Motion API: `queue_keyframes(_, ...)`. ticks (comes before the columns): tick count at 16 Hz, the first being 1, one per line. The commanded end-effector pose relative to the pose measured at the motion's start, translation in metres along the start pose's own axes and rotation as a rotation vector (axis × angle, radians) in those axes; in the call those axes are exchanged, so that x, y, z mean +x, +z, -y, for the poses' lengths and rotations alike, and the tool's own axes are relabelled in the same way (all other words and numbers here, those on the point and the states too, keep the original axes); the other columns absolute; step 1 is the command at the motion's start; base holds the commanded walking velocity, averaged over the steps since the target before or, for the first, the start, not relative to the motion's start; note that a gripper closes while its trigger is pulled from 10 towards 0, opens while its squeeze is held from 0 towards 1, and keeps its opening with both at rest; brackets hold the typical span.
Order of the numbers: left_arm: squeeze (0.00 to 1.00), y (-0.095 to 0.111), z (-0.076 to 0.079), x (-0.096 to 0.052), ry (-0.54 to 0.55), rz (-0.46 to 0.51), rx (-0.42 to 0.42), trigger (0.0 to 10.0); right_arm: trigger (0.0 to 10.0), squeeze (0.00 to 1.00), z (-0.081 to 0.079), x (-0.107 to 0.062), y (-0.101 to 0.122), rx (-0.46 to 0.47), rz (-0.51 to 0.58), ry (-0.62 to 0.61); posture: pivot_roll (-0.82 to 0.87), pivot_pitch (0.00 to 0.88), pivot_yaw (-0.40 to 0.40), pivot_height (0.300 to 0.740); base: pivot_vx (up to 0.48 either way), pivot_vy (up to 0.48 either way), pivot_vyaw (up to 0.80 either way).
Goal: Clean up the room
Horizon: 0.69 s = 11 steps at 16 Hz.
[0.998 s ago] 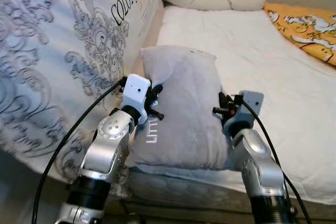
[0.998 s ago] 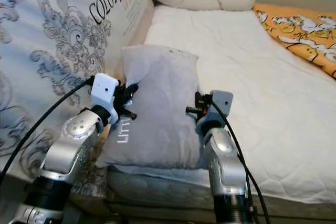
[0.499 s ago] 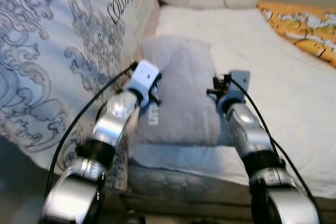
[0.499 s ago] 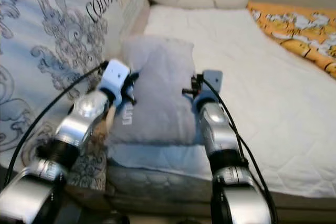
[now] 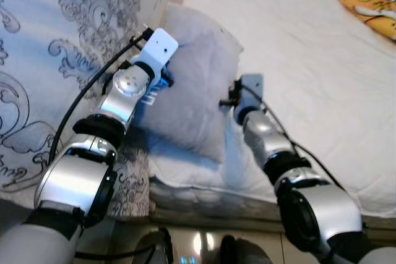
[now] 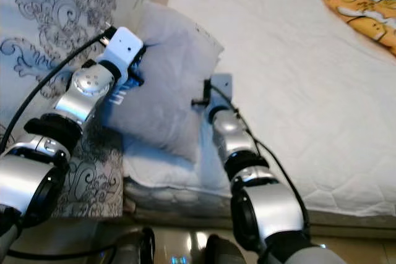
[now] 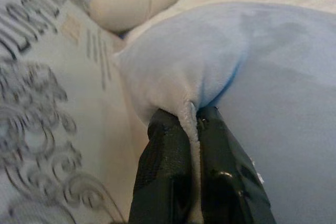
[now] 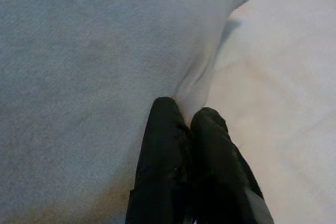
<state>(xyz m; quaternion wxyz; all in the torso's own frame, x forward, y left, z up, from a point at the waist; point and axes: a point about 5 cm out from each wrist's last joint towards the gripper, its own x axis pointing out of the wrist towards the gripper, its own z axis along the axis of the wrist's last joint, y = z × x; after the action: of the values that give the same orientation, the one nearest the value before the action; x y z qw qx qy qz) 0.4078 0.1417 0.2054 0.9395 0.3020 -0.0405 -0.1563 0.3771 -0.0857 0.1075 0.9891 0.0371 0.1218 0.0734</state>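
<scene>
Both arms reach forward over the near edge of the bed (image 5: 322,78), elbows bent, wrists angled inward toward the grey pillow (image 5: 198,85) between them. Left pincer (image 7: 192,124) is pressed together on a fold of the pillow's edge; right pincer (image 8: 189,116) nips the opposite seam. The pillow sits tilted at the bed's left side, against the patterned duvet (image 5: 55,41). Best bet here: keep the left pinch closed, so the fabric doesn't slip free on the way toward the headboard end.
</scene>
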Motion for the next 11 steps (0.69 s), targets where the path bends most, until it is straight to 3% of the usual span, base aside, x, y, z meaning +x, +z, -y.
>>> queue_keyframes(1,0.0,0.005,-0.008,0.001,0.044,0.024,0.02,10.0,10.0,0.98,0.004,0.0,-0.002,0.012,-0.009,-0.018,0.16,0.249,-0.032,0.74,0.0,0.0,0.0)
queue_keyframes(5,0.0,-0.012,0.007,-0.003,0.061,-0.008,0.044,10.0,10.0,1.0,0.015,-0.004,-0.011,0.097,0.025,-0.011,0.14,0.228,-0.03,0.74,0.0,0.0,0.0)
queue_keyframes(9,0.0,-0.001,-0.013,-0.001,0.195,0.04,0.022,10.0,10.0,1.0,0.037,-0.015,-0.012,0.137,0.154,0.058,0.1,0.176,-0.016,0.74,0.0,0.0,0.0)
queue_keyframes(10,0.0,0.004,-0.017,-0.001,0.221,0.074,0.018,10.0,10.0,0.0,0.042,-0.021,-0.016,0.117,0.186,0.1,0.09,0.151,-0.007,0.74,0.0,0.0,0.0)
queue_keyframes(11,0.0,0.006,-0.018,-0.001,0.246,0.086,0.021,10.0,10.0,0.0,0.047,-0.027,-0.02,0.108,0.202,0.115,0.08,0.139,-0.005,0.74,0.0,0.0,0.0)
